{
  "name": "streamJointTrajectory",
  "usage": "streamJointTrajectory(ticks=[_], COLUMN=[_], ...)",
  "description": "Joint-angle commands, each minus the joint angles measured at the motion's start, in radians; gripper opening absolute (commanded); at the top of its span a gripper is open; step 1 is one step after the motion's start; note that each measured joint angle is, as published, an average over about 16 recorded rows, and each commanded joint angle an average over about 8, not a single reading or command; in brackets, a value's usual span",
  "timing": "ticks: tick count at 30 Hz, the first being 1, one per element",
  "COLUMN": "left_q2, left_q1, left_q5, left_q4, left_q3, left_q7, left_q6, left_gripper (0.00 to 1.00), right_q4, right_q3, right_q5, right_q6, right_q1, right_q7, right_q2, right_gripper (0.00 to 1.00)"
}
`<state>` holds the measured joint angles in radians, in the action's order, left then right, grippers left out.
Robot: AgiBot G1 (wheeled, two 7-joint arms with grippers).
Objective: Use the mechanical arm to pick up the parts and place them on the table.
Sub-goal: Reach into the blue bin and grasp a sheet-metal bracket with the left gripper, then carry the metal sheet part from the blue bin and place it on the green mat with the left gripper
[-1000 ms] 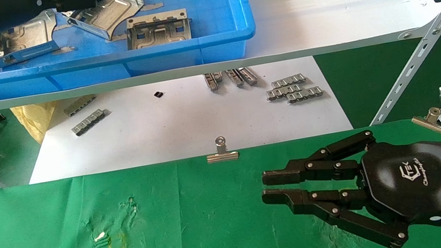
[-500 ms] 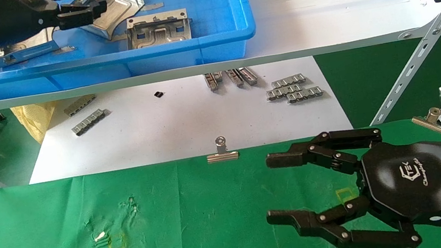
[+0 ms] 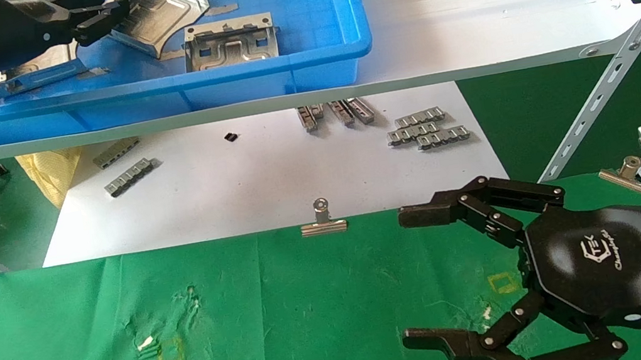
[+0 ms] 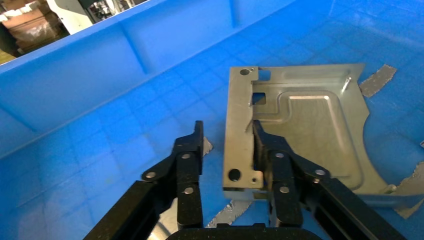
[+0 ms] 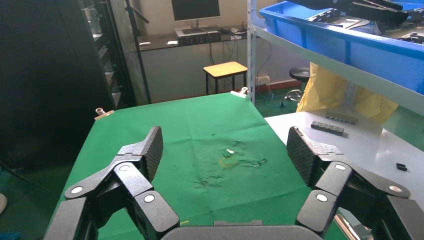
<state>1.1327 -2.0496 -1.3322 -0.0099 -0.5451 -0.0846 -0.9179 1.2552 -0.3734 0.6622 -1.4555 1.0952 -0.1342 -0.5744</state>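
- Green table (image 3: 289,311) nearest; behind it a white sheet (image 3: 257,183) with grey strips (image 3: 427,128); above, a white shelf (image 3: 460,6) carrying a blue bin (image 3: 278,65) at far left.
- Three parts lie in the bin: one at left (image 3: 34,70), one in the middle (image 3: 158,10), one at right (image 3: 230,44).
- Left gripper (image 4: 227,150) reaches into the bin, fingers (image 4: 187,160) astride the side wall of the middle part (image 4: 305,130); one finger touches the wall, the other stands off it. Partly spread, not clamped.
- Right gripper (image 3: 430,278) hovers over the table at near right, fingers (image 3: 465,209) spread wide, holding nothing.
- Binder clip (image 3: 322,221) on the table's far edge.
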Motion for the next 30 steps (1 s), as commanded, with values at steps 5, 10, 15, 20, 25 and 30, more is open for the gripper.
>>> streamJointTrajectory(ticks=[5,10,15,20,25,30], left_q2=[-0.003,-0.010,-0.028,-0.059,-0.094,-0.130], left_q1=[0.001,-0.007,-0.019,-0.018,0.004,0.059], left_q5=[0.009,0.033,0.077,0.119,0.153,0.194], left_q4=[0.006,-0.002,-0.027,-0.054,-0.079,-0.151], left_q3=[0.006,0.023,0.052,0.079,0.096,0.100], left_q7=[0.002,0.008,-0.003,-0.028,-0.057,-0.080], left_q6=[-0.002,-0.042,-0.149,-0.324,-0.544,-0.677], left_gripper=[0.00,0.00,0.00,0.00,0.00,0.00], right_q4=[0.000,0.000,0.000,0.000,0.000,0.000], right_q3=[0.000,0.000,0.000,0.000,0.000,0.000], right_q5=[0.000,0.000,0.000,0.000,0.000,0.000], right_q6=[0.000,0.000,0.000,0.000,0.000,0.000], right_q1=[0.000,0.000,0.000,0.000,0.000,0.000], right_q7=[0.000,0.000,0.000,0.000,0.000,0.000], right_q2=[0.000,0.000,0.000,0.000,0.000,0.000], right_gripper=[1.00,1.00,1.00,1.00,1.00,1.00])
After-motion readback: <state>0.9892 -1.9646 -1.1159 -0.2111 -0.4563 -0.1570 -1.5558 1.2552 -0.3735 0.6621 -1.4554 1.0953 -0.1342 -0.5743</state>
